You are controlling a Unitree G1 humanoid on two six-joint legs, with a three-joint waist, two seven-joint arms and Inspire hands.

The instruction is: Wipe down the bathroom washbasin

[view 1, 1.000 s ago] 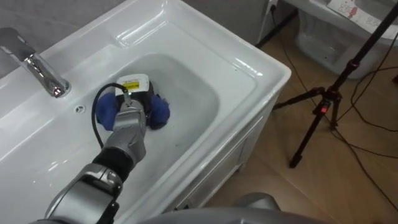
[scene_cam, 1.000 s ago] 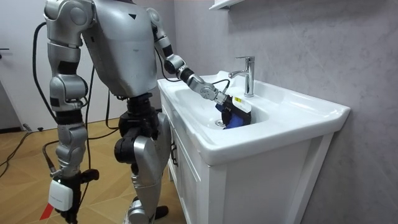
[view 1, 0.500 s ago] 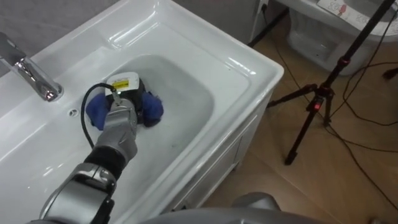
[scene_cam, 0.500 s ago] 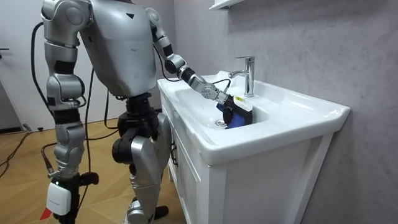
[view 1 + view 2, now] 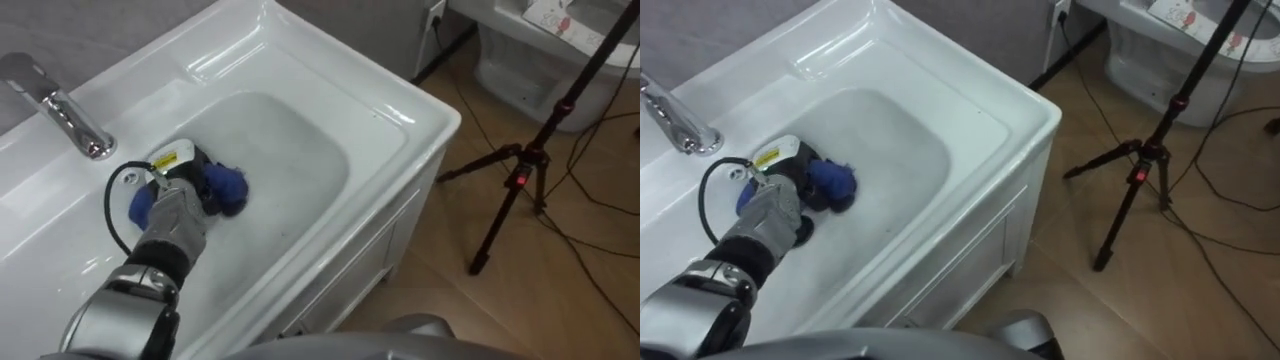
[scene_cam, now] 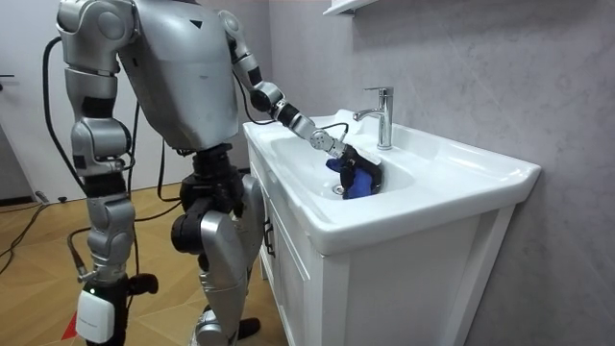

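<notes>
The robot's left hand (image 5: 178, 172) is down inside the basin (image 5: 300, 150), fingers closed round a bunched blue cloth (image 5: 225, 186). The cloth bulges out on both sides of the hand and is pressed against the white bowl on the tap side, close to the bottom. In the room view the cloth hangs just under the hand, touching the bowl near the drain.

The forearm reaches in over the front rim of the basin from the robot's lower left. The chrome tap (image 5: 60, 105) stands on the countertop (image 5: 60, 250) behind the bowl, its spout pointing out over the hand. The rest of the bowl, towards the robot's right, lies bare.

The basin sits on a white cabinet (image 6: 404, 279) set against a grey wall (image 6: 480, 67). The robot stands upright at the cabinet's front, at the room view's left, its body leaning a little towards the basin. Its right arm hangs straight down at its side, with the right hand (image 6: 96, 315) low by its leg; I cannot tell how those fingers are set.

Beyond the cabinet's right end a black tripod (image 5: 515, 175) stands on the wooden floor (image 5: 560, 300).
</notes>
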